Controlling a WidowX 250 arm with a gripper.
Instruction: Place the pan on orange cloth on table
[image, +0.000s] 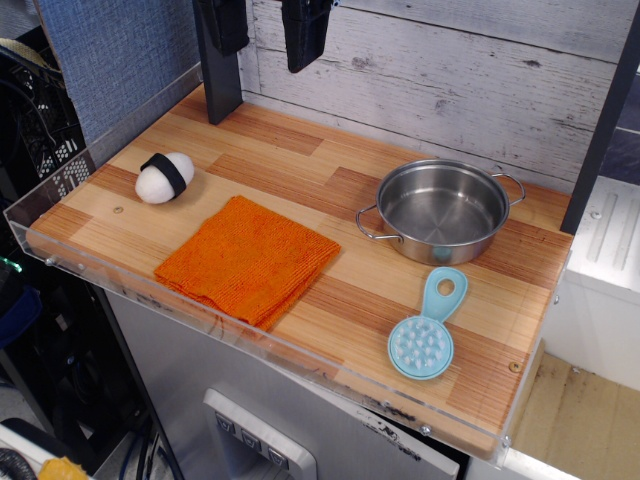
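Note:
The pan (441, 211), a shiny steel pot with two wire loop handles, stands upright and empty on the table (300, 170) at the back right. The orange cloth (247, 259) lies flat near the front edge, left of centre, with nothing on it. A strip of bare wood separates the pan from the cloth. My gripper (305, 35) is a black shape hanging at the top edge, high above the back of the table and well away from both. Only its lower part shows, but I can tell that its jaws stand open.
A white ball with a black band (164, 177) lies at the left, behind the cloth. A light-blue round brush (427, 330) lies in front of the pan. A black post (220, 70) stands at the back left. A clear acrylic rim (200, 315) runs along the edges.

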